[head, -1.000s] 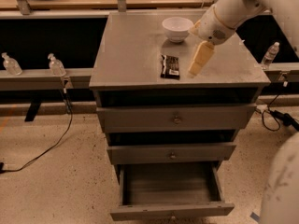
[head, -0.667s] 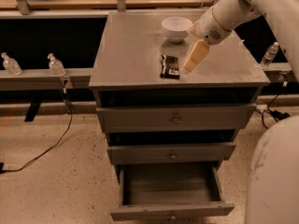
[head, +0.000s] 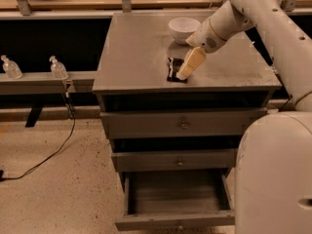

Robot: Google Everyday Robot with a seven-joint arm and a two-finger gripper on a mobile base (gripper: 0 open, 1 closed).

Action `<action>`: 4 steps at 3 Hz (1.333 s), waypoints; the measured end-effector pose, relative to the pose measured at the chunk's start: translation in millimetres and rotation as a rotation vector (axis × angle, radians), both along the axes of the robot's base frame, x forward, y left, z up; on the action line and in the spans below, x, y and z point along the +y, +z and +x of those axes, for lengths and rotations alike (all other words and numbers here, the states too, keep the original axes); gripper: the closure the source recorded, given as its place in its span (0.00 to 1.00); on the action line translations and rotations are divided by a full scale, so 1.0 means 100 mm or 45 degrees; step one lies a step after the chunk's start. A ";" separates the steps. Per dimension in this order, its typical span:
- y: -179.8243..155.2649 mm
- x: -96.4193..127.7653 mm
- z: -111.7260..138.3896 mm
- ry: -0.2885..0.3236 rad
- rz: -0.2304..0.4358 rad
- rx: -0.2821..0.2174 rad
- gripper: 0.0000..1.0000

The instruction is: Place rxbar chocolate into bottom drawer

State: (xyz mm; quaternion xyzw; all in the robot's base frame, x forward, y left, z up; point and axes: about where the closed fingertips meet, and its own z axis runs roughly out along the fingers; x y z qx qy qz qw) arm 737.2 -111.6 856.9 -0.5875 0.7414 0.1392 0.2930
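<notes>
The rxbar chocolate (head: 172, 68), a flat black wrapper with white markings, lies on top of the grey cabinet (head: 136, 48), near its front edge. My gripper (head: 183, 74) hangs from the arm on the right, tilted down and to the left. Its tip is right over the bar's right side and hides part of it. I cannot tell whether it touches the bar. The bottom drawer (head: 175, 221) is pulled out and open below, its inside bare. The two drawers above it are pushed in.
A white bowl (head: 184, 29) stands on the cabinet top just behind the bar and gripper. Two small clear bottles (head: 10, 67) (head: 58, 68) stand on a ledge at the left. A black cable (head: 53, 150) runs across the floor. My white base (head: 275, 174) fills the lower right.
My gripper has moved left and down, from beside the bar's right edge to over it. The bar, the bowl and the drawers have not moved.
</notes>
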 end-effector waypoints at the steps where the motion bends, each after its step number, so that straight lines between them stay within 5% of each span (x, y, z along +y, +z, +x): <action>1: -0.08 0.09 0.01 0.020 0.039 0.041 0.00; 4: -0.37 0.19 -0.05 0.065 0.117 0.121 0.45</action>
